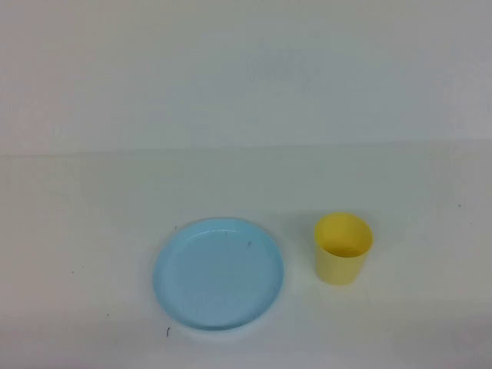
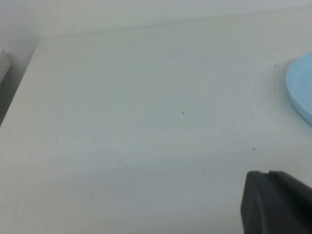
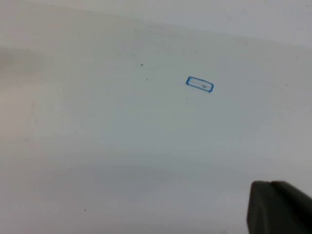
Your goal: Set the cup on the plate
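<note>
Yellow cup [image 1: 343, 247] stands upright on the white worktop [image 1: 92, 231], open end up, just right of the blue plate [image 1: 218, 274] w/ a small gap between them, not touching. Plate lies flat, nothing on it.

Neither arm shows in the high view. Left gripper [image 2: 278, 202]: only a dark corner shows in its wrist view, above bare worktop, plate edge [image 2: 300, 87] at the side; can't tell jaws. Right gripper [image 3: 280, 207]: same, dark corner only, above bare worktop near a small blue rectangle mark [image 3: 200, 84]; can't tell jaws.
</note>
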Controlling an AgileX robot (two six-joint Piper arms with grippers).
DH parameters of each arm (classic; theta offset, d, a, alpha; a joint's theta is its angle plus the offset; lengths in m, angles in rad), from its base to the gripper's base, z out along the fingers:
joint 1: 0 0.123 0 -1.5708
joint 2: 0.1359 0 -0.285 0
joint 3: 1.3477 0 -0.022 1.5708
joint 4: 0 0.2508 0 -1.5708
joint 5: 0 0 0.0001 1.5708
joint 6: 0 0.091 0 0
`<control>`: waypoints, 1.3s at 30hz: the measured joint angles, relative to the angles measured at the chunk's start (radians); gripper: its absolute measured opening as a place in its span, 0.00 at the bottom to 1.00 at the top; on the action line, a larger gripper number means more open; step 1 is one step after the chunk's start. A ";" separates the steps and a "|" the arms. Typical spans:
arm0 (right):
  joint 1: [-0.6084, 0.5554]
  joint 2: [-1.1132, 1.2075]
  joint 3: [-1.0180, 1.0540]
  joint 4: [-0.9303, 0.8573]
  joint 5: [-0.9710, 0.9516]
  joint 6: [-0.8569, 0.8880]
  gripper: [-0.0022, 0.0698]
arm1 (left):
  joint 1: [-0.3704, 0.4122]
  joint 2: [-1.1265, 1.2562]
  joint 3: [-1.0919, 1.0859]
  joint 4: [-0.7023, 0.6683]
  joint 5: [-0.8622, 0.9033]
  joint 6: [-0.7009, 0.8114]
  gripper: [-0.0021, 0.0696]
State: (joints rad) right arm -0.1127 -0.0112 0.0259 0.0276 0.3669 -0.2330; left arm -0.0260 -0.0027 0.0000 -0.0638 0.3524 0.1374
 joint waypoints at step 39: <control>0.000 0.000 0.000 -0.002 0.000 0.000 0.03 | -0.001 0.003 -0.201 -0.944 -0.295 0.128 0.03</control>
State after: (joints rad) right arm -0.1127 -0.0112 0.0259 0.0255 0.3669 -0.2330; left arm -0.0274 0.0000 -0.2008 -1.0077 0.0576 0.2650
